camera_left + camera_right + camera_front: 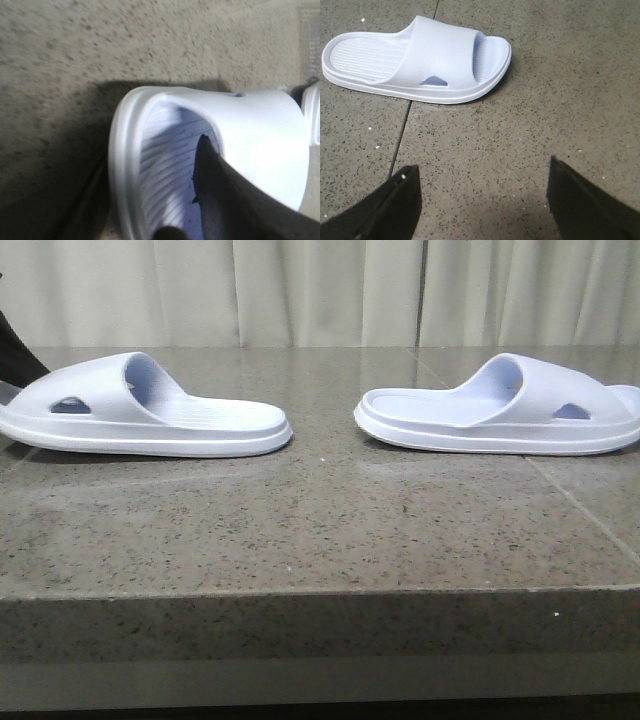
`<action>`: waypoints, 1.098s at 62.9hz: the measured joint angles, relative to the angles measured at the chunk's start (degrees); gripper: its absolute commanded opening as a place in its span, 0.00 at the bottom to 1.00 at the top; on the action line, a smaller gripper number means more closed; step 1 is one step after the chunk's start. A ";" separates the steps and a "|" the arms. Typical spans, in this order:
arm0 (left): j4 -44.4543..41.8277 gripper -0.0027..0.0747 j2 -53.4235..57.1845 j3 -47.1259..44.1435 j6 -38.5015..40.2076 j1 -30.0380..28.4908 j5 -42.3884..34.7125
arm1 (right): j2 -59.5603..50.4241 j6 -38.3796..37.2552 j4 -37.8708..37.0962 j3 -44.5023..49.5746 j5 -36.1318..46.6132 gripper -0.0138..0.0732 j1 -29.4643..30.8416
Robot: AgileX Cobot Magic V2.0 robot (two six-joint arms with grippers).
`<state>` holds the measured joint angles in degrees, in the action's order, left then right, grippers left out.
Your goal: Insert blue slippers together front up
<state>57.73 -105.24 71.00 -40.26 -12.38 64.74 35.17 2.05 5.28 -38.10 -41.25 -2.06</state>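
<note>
Blue slippers, 2: left slipper (140, 405) at frame left, right slipper (505, 405) at frame right, both flat on surface (320, 530), long axes in line, heels facing. Left claw (200, 200) at left slipper's footbed, state untellable. Right claw (480, 200) open, slipper well apart at upper left.

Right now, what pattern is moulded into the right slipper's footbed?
Fine parallel ridges across the heel area of the right slipper, seen best in the right wrist view.

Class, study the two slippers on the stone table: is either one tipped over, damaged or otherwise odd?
Nothing stands out. The left slipper and right slipper both sit flat on their soles on the table, heels toward each other with a gap between them, and show no damage. A finger of the left hand reaches over the left slipper's footbed.
</note>
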 measured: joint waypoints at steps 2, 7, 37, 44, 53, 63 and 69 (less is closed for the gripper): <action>0.00 0.39 -0.06 0.00 0.00 0.14 0.14 | 0.00 0.00 0.00 0.00 0.00 0.79 0.00; -0.13 0.24 -0.35 0.00 0.00 0.13 0.14 | 0.00 0.00 0.00 0.00 0.00 0.79 0.00; -1.02 0.01 -0.15 2.20 0.21 0.13 2.26 | 0.00 0.00 0.00 0.00 0.00 0.79 0.00; -1.46 0.01 2.47 2.23 0.21 0.27 2.48 | 0.00 0.00 0.00 0.00 0.00 0.79 0.00; -1.46 0.01 7.53 1.52 0.21 0.27 2.45 | 0.00 0.00 0.00 0.00 0.00 0.79 0.00; -1.46 0.01 13.79 -2.80 0.21 0.29 0.18 | 0.00 0.00 0.00 0.00 0.00 0.79 0.00; -1.68 0.01 15.16 -4.29 0.21 0.29 -0.37 | 0.00 0.00 0.00 0.00 0.00 0.79 0.00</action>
<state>56.05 -90.08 66.72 -40.05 -12.09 64.37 35.17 2.05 5.28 -38.10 -41.25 -2.06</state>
